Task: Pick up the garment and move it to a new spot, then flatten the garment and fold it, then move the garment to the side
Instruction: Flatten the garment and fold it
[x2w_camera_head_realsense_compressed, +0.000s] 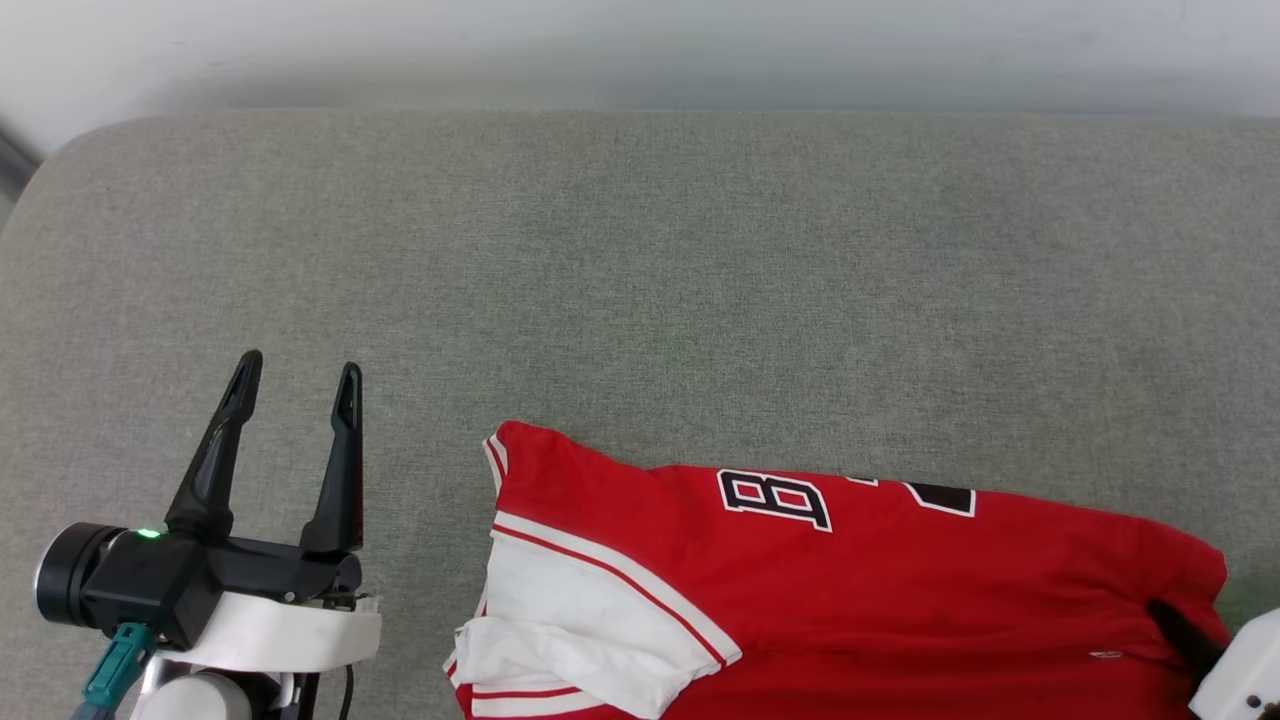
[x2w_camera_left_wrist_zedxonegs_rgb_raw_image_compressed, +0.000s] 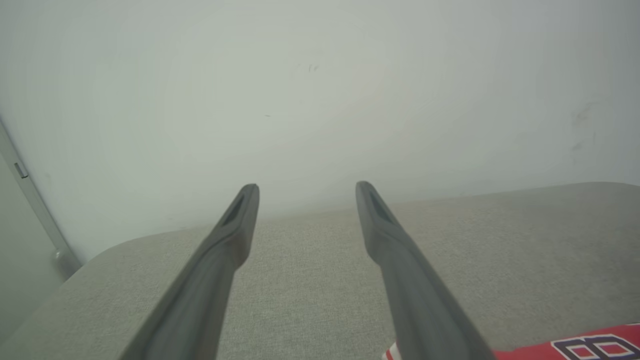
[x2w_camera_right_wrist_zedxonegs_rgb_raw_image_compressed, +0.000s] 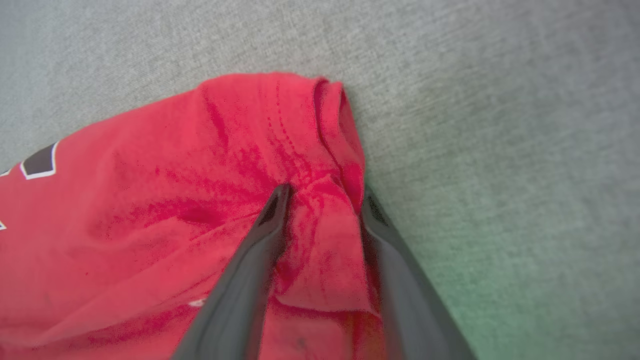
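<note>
Now the shirt (x2w_camera_head_realsense_compressed: 850, 600) lies rumpled, near right on the cushion (x2w_camera_head_realsense_compressed: 640, 250). The right claw (x2w_camera_right_wrist_zedxonegs_rgb_raw_image_compressed: 325, 192) straddles its bunched corner, presumably to lift it (gripped yet? can't tell). The left claw (x2w_camera_head_realsense_compressed: 300, 362) hangs open alongside.

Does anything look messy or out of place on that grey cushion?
The red jersey lies rumpled, not flat: its white sleeve is folded over itself, and the right gripper straddles a bunched fold at its other end. Nothing looks torn.
</note>
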